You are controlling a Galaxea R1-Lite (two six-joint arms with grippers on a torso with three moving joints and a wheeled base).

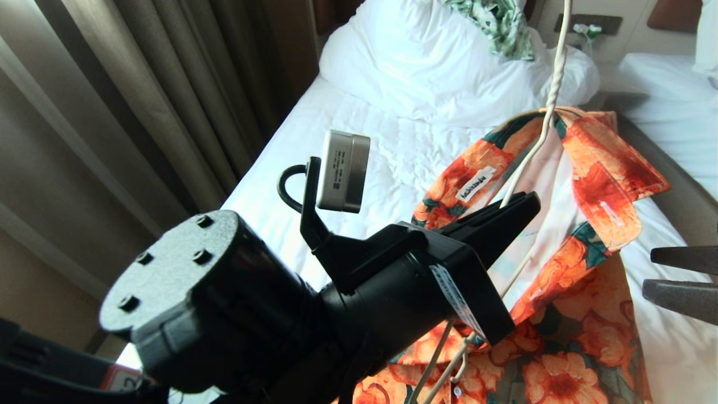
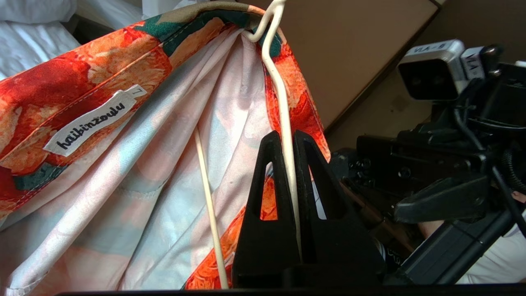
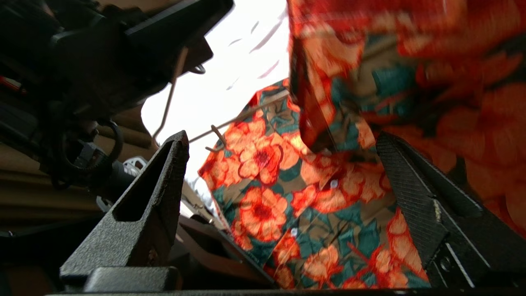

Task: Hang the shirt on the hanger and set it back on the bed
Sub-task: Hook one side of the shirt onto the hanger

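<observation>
The shirt (image 1: 594,185), orange flowers on dark green, is draped over the cream wire hanger (image 1: 552,90) and held up above the bed (image 1: 364,151). Its collar sits at the hanger's neck and its white label (image 2: 88,123) faces my left wrist camera. My left gripper (image 1: 527,203) is shut on one sloping wire of the hanger (image 2: 283,102), just inside the neck opening. At the right edge, my right gripper (image 1: 649,273) stands open beside the shirt's front. In the right wrist view the buttoned front (image 3: 287,197) lies beyond the open right gripper (image 3: 283,139), nothing between the fingers.
A bunched white duvet and pillow (image 1: 426,62) fill the bed's head, with a green-and-white leaf-print garment (image 1: 499,25) on top. Brown curtains (image 1: 140,101) hang along the left. A second white bed (image 1: 673,95) stands to the right across a narrow gap.
</observation>
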